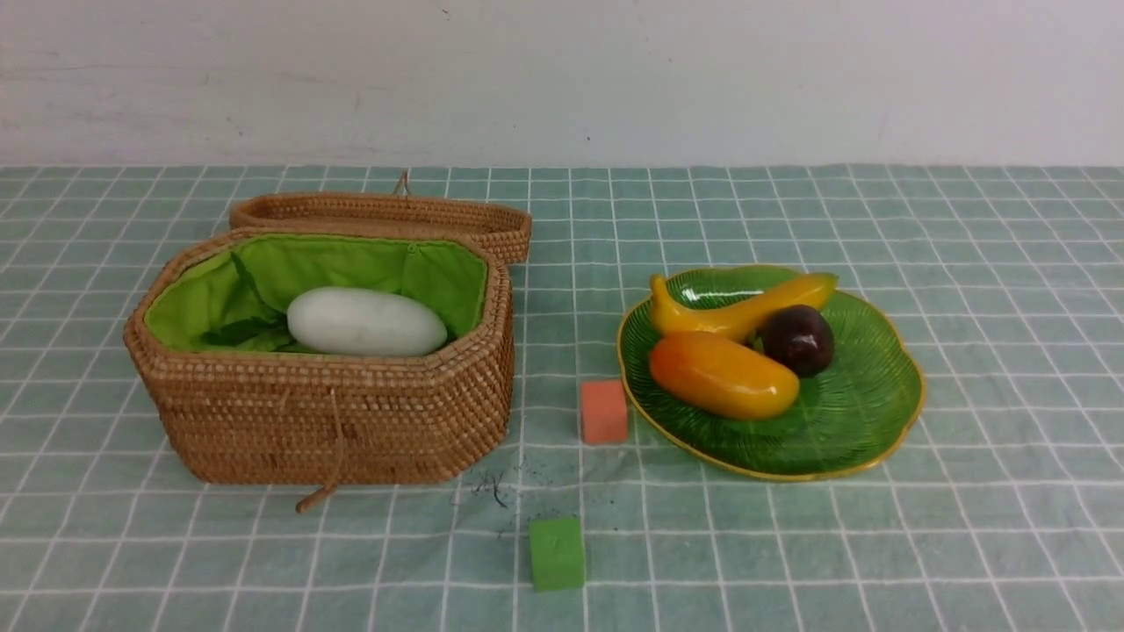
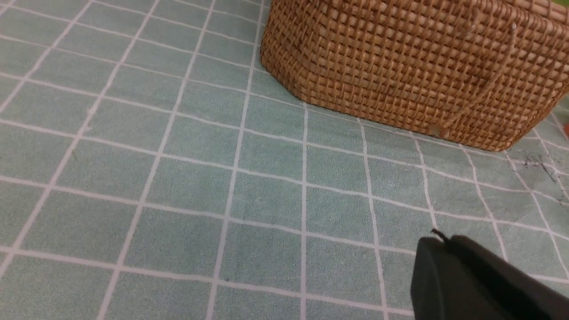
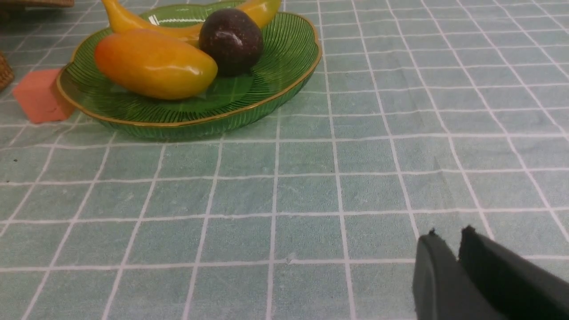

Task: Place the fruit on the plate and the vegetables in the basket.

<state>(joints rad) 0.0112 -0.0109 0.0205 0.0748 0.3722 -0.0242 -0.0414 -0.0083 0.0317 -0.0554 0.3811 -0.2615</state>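
Front view: woven basket [image 1: 334, 412] on the left of the checked tablecloth [image 1: 966, 290], lid [image 1: 386, 215] hinged back behind it, green lining [image 1: 351, 263] exposed. White radish [image 1: 367, 322] lying inside on its side; no eggplant or carrot to be made out. Green leaf-shaped plate [image 1: 843, 421] on the right — banana [image 1: 746, 307], mango [image 1: 724, 375] and mangosteen [image 1: 797, 340] on it, bunched together. Orange cube [image 1: 604, 411] just beside the plate's left rim; green cube [image 1: 557, 553] nearer the camera, apart.

Left wrist view: left gripper [image 2: 438, 242] low over bare cloth near the basket wall, jaws pressed together, holding nothing.

Right wrist view: right gripper [image 3: 449, 238] over bare cloth, away from the plate — jaws parted by a narrow gap, nothing between them.
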